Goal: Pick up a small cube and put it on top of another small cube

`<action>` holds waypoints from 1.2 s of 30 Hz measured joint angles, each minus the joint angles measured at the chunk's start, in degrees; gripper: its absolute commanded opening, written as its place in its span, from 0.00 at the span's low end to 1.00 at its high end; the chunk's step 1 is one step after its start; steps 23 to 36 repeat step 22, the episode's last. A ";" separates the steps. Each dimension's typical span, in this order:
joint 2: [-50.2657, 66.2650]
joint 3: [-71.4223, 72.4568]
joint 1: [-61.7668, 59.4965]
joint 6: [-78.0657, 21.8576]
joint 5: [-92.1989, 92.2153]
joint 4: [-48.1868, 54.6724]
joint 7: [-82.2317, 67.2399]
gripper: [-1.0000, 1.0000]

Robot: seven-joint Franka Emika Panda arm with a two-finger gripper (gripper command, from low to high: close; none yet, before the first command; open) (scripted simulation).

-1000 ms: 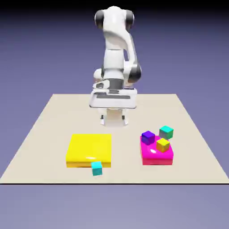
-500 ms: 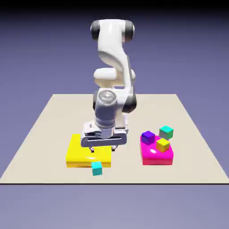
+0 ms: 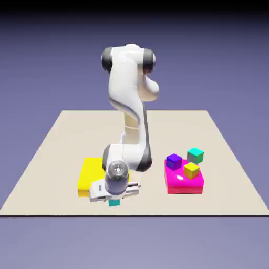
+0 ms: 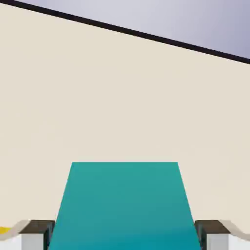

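The small cube (image 3: 114, 203), bright cyan, sits on the table just in front of the yellow slab (image 3: 88, 176); only its lower edge shows under the hand in the exterior view. My gripper (image 3: 114, 199) has come down over it. In the hand view the small cube (image 4: 124, 205) fills the gap between the two grey fingertips (image 4: 36, 229), whose pads touch its sides, so my gripper (image 4: 124, 240) is shut on it. The cube still rests on the table.
A pink block (image 3: 185, 183) lies on the exterior view's right, carrying a purple cube (image 3: 174, 161) and a yellow-orange cube (image 3: 191, 169). A teal-green cube (image 3: 195, 154) stands just behind it. The table's front edge (image 3: 157, 214) runs close to the hand.
The arm swung down from above the table's back, over the yellow slab, to the small cube at the front. The jaws went from wide open to shut on it.
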 measured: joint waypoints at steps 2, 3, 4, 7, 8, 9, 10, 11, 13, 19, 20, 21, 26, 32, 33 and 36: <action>-3.05 1.17 1.11 -4.12 1.15 1.09 0.83 0.00; -5.12 3.09 2.87 -4.86 2.68 -0.22 3.26 0.00; -7.20 5.01 4.64 -5.60 4.21 -1.54 5.68 0.00; -13.43 10.77 9.94 -7.82 8.81 -5.51 12.96 0.00; -15.50 12.69 11.71 -8.56 10.34 -6.83 15.39 0.00; -17.58 14.61 13.47 -9.29 11.87 -8.15 17.82 0.00; -19.66 16.53 15.22 -10.03 13.40 -9.47 20.25 0.00; -21.73 18.45 16.96 -10.77 14.93 -10.79 22.67 0.00; -25.89 22.30 20.71 -12.25 17.98 -13.43 27.53 0.00; -24.72 24.51 23.16 -3.02 19.50 -21.59 29.90 0.00; -24.61 24.52 23.19 -2.70 19.50 -21.81 29.90 1.00; -24.61 24.52 23.19 -2.72 19.33 -21.81 29.97 1.00; -24.61 24.52 23.19 -2.72 19.33 -21.81 29.97 1.00; -24.61 24.52 23.19 -2.72 19.33 -21.81 29.97 1.00; -24.61 24.52 23.19 -2.72 19.33 -21.81 29.97 1.00; -24.61 24.52 23.19 -2.72 19.33 -21.81 29.97 1.00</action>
